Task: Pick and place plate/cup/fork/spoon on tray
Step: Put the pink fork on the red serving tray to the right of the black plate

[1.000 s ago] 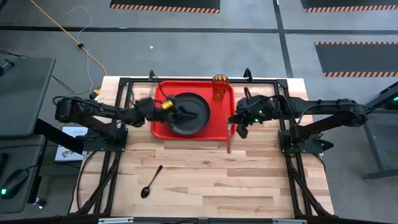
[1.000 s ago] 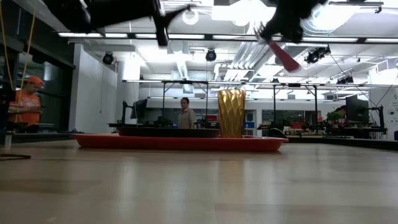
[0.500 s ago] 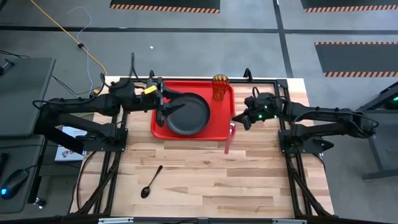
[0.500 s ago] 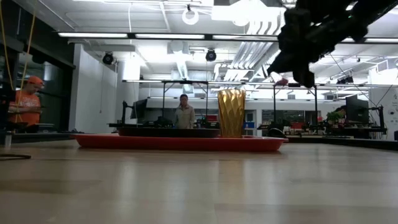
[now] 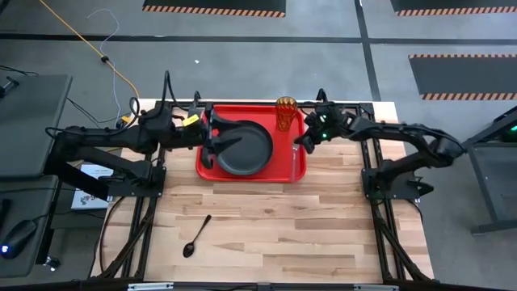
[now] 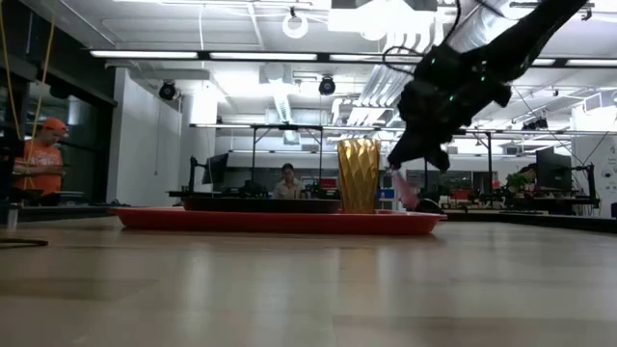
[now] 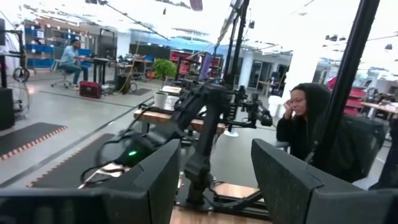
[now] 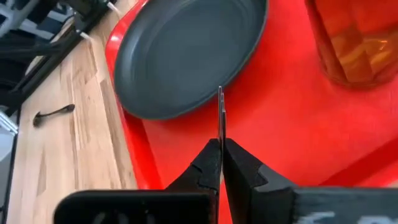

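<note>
Pale wooden tabletop point(image 5: 323, 226) fills my overhead feed, with grey workshop floor around it. Going from the left: my left gripper point(image 5: 212, 134) hangs over the left rim of the big bright red rectangular plastic tray point(image 5: 284, 168), its fingers partly open and holding nothing, that arm stretched level from its base. Nearer me on the bare wood, well apart from the tray, lies the slim dark spoon point(image 5: 195, 236). On the tray sits the round matte black-grey plate point(image 5: 244, 149), and at the far right corner stands the tall amber translucent cup point(image 5: 286, 113). Rightmost, my right gripper point(image 8: 220, 144) is clamped on the small fork point(image 8: 220, 115) with the reddish-pink handle, which points down over the tray's right side. I judge the fork placement is in hand; next I need to lower it and release it flat beside the plate, then fetch the spoon. That arm reaches in bent, wrist pitched downward.
</note>
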`<state>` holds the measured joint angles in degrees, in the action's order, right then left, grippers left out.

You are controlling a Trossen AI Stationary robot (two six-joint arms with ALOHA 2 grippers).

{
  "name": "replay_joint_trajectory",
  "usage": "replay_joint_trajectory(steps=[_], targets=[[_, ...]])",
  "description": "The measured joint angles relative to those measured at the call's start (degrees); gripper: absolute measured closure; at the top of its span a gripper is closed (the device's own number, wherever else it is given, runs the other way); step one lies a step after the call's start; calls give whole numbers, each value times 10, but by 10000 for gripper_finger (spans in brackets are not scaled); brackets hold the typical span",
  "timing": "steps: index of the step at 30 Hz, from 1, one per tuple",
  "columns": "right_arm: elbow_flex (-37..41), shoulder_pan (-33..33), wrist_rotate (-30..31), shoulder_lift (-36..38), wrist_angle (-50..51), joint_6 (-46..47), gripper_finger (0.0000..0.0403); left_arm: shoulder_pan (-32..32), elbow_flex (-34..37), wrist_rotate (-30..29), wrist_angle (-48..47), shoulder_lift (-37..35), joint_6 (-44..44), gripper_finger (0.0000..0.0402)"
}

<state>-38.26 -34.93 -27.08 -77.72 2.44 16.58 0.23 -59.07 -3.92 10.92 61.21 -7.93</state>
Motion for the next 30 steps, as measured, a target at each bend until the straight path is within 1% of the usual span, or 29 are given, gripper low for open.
replay_joint_trajectory(steps=[5,10,16,20,30], targets=[[0,-29,-5,-59,-54,2,403,-6,0,0,21,0,-5,216],[-1,-47,-6,-107,-64,-4,403,-7,0,-1,36,0,1,216],[-1,-53,1,-151,-78,3,403,-7,0,-27,38,0,1,216],[-1,-53,11,-165,-75,15,402,-6,0,-28,38,0,1,216],[-1,-57,57,-163,-81,12,402,-6,0,-29,40,0,1,216]])
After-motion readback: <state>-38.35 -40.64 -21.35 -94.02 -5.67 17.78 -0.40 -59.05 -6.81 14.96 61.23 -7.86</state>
